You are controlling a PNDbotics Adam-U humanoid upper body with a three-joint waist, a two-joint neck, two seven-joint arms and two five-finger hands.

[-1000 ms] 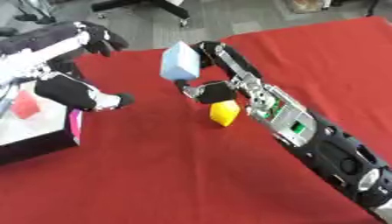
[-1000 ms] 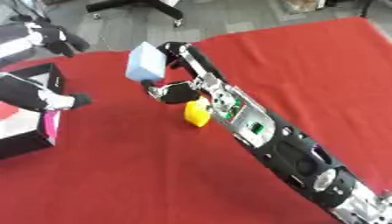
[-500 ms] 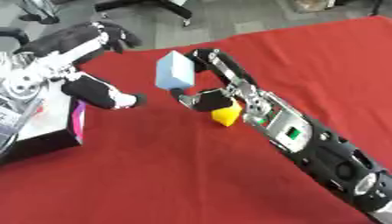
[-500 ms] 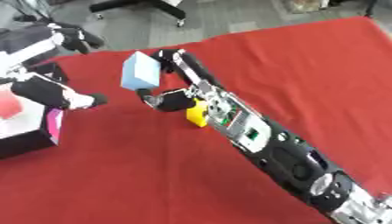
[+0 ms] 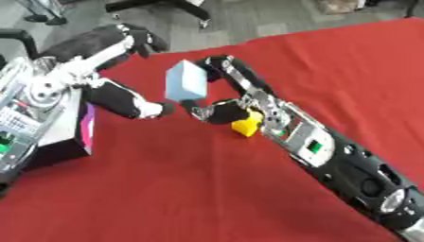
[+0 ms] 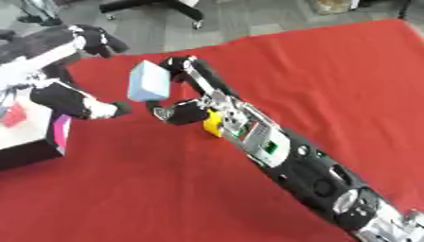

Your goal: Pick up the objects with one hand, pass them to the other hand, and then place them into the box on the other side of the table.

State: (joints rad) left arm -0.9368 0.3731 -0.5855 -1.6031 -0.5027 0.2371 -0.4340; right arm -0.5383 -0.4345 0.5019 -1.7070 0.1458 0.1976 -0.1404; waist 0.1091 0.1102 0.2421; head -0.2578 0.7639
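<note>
A light blue block (image 5: 186, 81) hangs above the red table, pinched between the fingers and thumb of my right hand (image 5: 235, 80), whose arm comes in from the lower right. My left hand (image 5: 118, 98) is open just left of the block. Its fingers (image 5: 132, 38) spread above the block and its thumb tip sits close to the block's lower edge; whether they touch I cannot tell. A yellow block (image 5: 246, 126) lies on the cloth right beside the right thumb. The box (image 6: 31, 152) with a black and magenta side stands at the left edge, with a red thing (image 6: 13, 116) inside it.
The red tablecloth (image 5: 165, 189) stretches wide in front and to the right. Grey floor and a chair base (image 5: 165, 7) lie beyond the table's far edge. My right forearm (image 5: 331, 156) crosses the table diagonally.
My right hand has carried the blue block leftward. My left hand has come away from the box toward the block, so its fingers now bracket the block's left side.
</note>
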